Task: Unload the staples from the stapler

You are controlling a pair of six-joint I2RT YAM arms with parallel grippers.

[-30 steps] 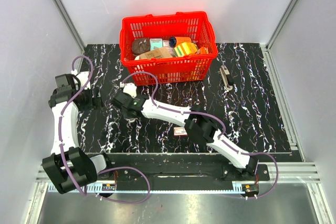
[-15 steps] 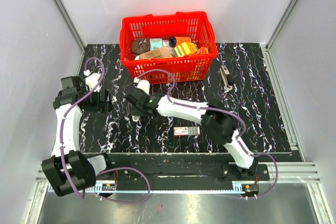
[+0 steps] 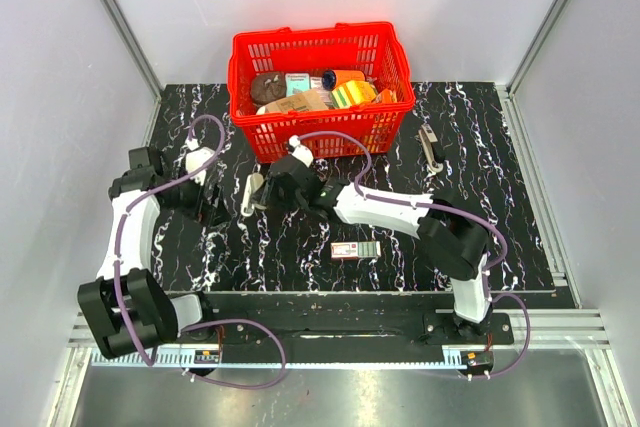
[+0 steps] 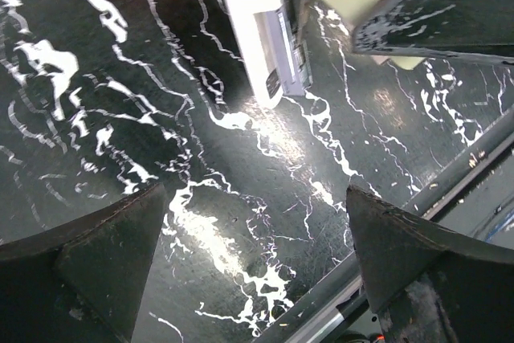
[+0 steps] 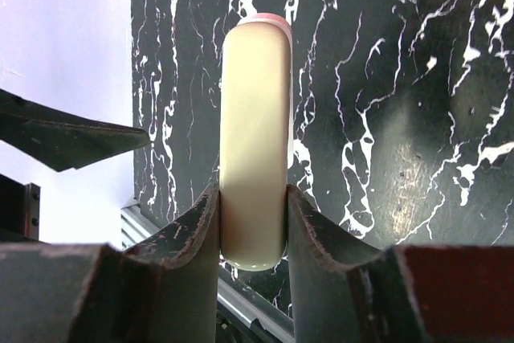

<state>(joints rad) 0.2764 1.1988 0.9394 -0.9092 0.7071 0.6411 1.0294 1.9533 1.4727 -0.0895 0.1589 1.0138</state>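
Biggest first: the black marble table point(image 3: 490, 207) with a red basket point(image 3: 310, 33) of groceries at the back. The top view is the only one showing both arms meeting in front of the basket.

The right claw point(image 3: 264, 192) is clamped on the stapler point(image 3: 249, 197), which sits left of centre with its long axis running near-to-far and the far end tipped slightly right.

The right wrist view adds the cream back pinched between both fingers point(image 5: 201, 226) and a pink far end. I can't tell if it touches the table.

The left claw point(image 4: 253, 198) is spread wide with nothing in it. Only its camera shows the stapler's grey metal strip point(image 4: 287, 54).

A little red-and-white box point(image 3: 355, 250) lies well apart, nearer the front edge.
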